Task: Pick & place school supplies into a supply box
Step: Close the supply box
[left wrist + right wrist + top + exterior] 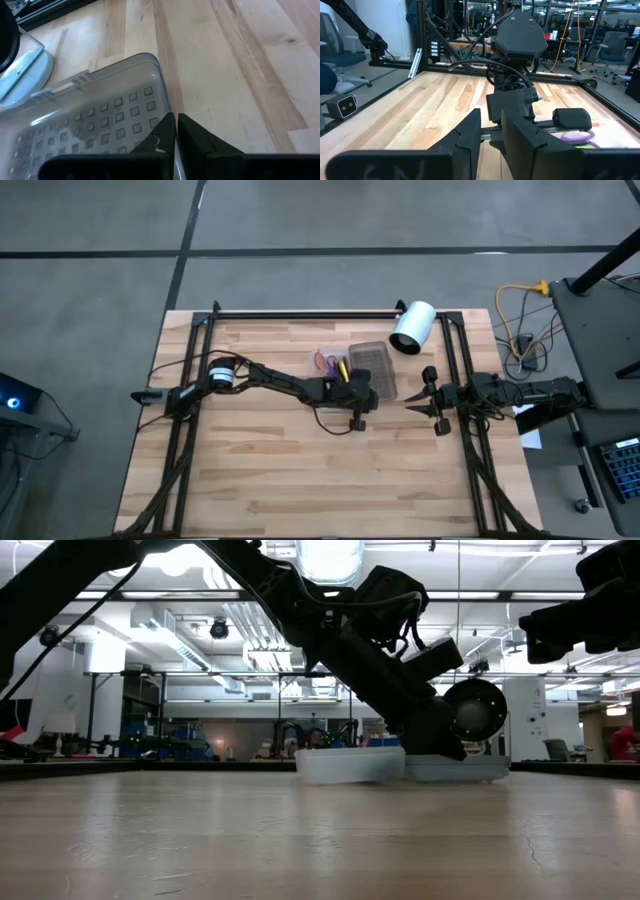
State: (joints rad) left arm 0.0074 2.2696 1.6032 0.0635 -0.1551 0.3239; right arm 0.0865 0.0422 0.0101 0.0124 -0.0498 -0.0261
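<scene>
Our left tool [176, 131] sits nearly shut, pinching the rim, at the supply box [372, 370] corner; we'd hold its light, slick rim gently.

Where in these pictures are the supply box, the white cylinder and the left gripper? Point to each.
supply box [374, 368], high view, on its grey ribbed lid half.
white cylinder [413, 327], high view, on its curved side.
left gripper [176, 131], left wrist view, midway between its fingertips.

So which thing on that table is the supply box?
Look at the wooden table, just past its middle toward the far rail. At the left gripper lies the supply box, a flat clear plastic case. Unlike the white cylinder beyond it, it is rectangular and see-through, with pencils in it.
</scene>
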